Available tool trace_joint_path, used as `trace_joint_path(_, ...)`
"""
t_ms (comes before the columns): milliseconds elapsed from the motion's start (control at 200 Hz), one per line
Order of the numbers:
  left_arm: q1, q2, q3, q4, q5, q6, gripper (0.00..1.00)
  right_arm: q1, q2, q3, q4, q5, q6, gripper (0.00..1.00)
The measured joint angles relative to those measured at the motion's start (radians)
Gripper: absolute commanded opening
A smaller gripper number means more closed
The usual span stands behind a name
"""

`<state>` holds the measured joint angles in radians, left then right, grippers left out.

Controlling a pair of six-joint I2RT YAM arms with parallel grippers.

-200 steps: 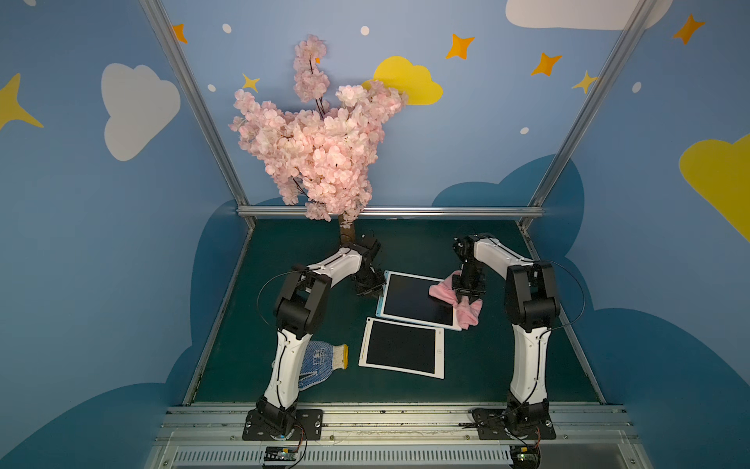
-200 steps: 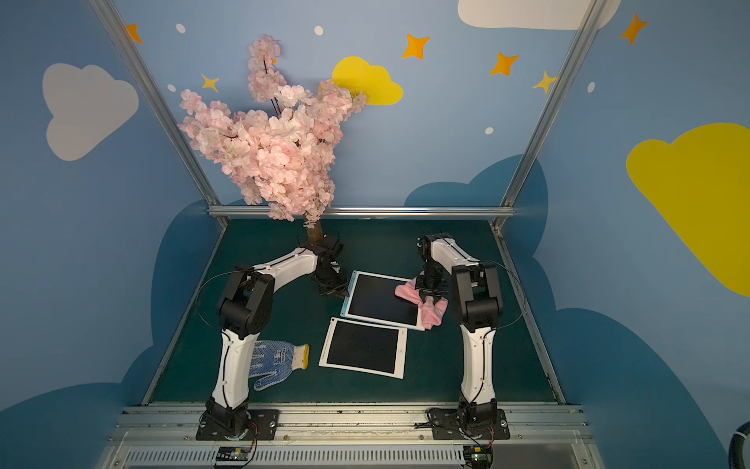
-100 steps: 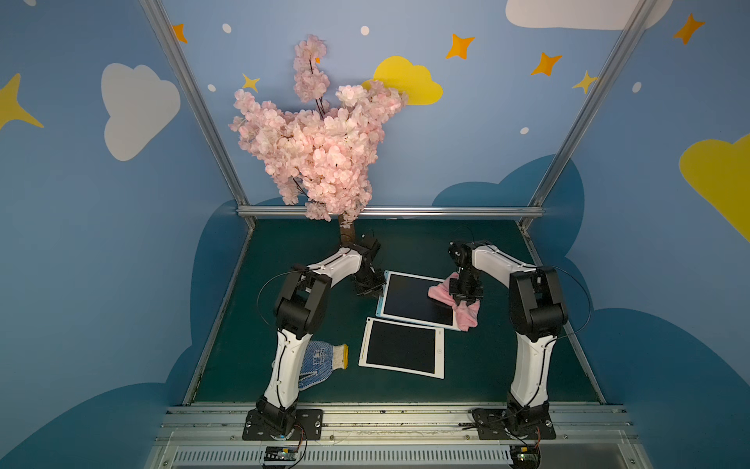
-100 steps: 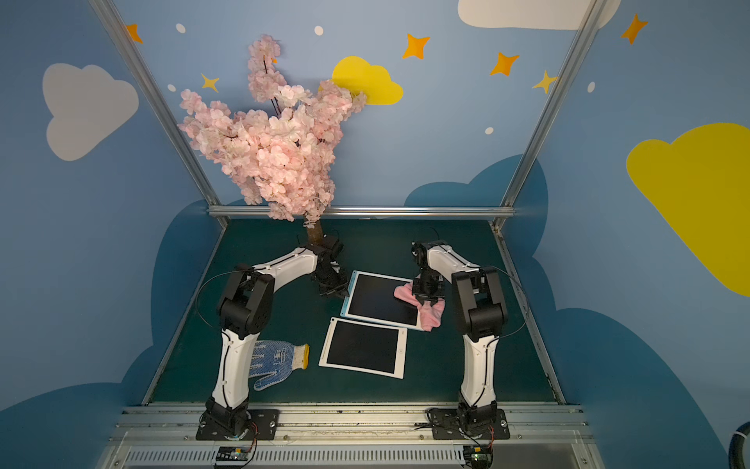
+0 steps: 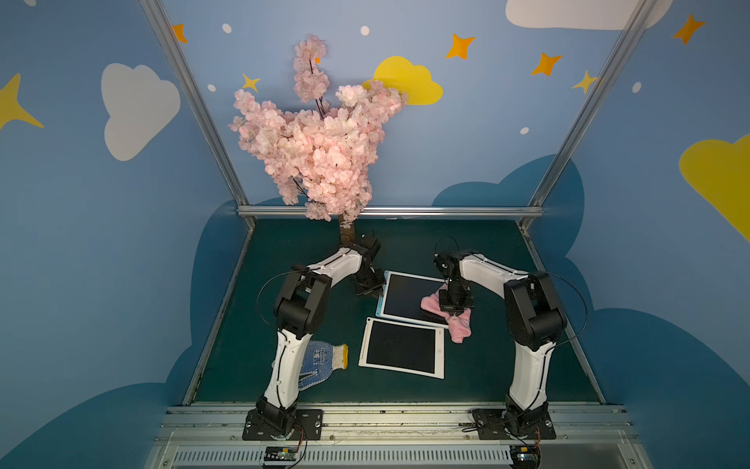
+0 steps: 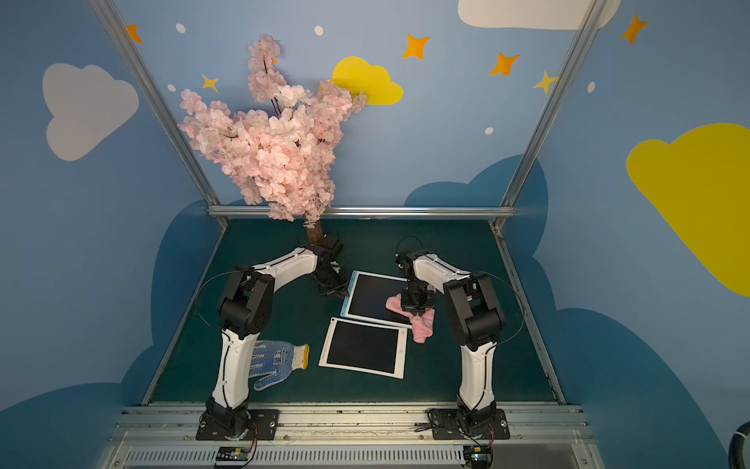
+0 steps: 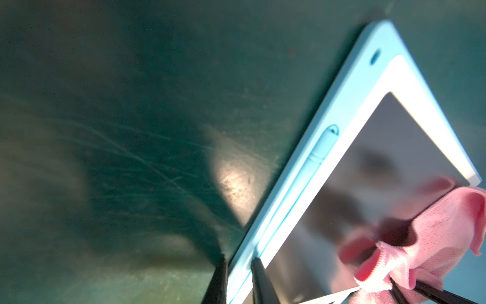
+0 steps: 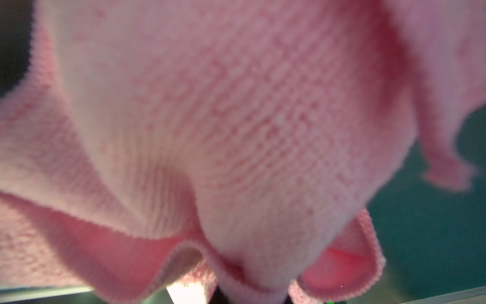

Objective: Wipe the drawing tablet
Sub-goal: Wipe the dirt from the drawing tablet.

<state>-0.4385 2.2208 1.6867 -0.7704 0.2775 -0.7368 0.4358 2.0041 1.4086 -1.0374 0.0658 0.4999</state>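
Top-view clock, 12 at the back wall. Drawing tablet (image 5: 406, 298), blue-edged with a dark screen, lies flat on the green mat (image 5: 479, 365) near centre, slightly toward 1 o'clock, and is skewed so its long edges are not square to the walls. Left gripper (image 5: 369, 291) sits at the tablet's 9 o'clock edge. In the left wrist view its two fingertips (image 7: 260, 281) stand narrowly apart on either side of the blue rim, one on the mat side and one on the frame; it reads as part open around that rim. Right gripper (image 5: 455, 312) is at the tablet's 4 o'clock corner, pointing down, jaws closed on a pinch of the pink cloth (image 5: 459, 327). The right wrist view is almost filled by the bunched fabric, gathered down into the fingers at the frame's edge. One fold of the cloth lies on the screen, touching it; the rest trails off the corner onto the mat toward 5 o'clock. A second tablet (image 5: 401, 350), white-framed with a dark screen, lies just beside the first at its 6 o'clock; whether their edges touch I cannot tell. A blue-dotted work glove (image 5: 324, 359) lies at 8 o'clock, partly behind the left arm. Pink blossom tree (image 5: 316, 154) stands at 11 to 12 o'clock by the back rail.
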Motion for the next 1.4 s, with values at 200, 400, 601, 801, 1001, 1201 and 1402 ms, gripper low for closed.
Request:
trace_joint_path(200,0.000,0.000,0.000,0.000,0.000,0.000,0.19,-0.057,-0.060,-0.079,0.053,-0.062,-0.007,0.00)
trace_joint_path(400,0.000,0.000,0.000,0.000,0.000,0.000,0.19,-0.033,-0.093,-0.122,0.079,-0.058,-0.003,0.00)
trace_joint_path(601,0.000,0.000,0.000,0.000,0.000,0.000,0.19,0.118,0.007,0.016,0.008,-0.059,0.022,0.00)
trace_joint_path(801,-0.001,0.000,0.000,0.000,0.000,0.000,0.19,0.213,0.123,0.195,-0.030,-0.096,0.041,0.00)
trace_joint_path(1001,-0.001,0.000,0.000,0.000,0.000,0.000,0.19,0.156,0.044,0.071,0.051,-0.153,0.045,0.00)
trace_joint_path(1201,-0.001,0.000,0.000,0.000,0.000,0.000,0.19,-0.057,-0.089,-0.129,0.088,-0.174,0.002,0.00)
trace_joint_path(1402,-0.002,0.000,0.000,0.004,-0.001,0.000,0.19,-0.165,-0.128,-0.182,0.079,-0.156,-0.050,0.00)
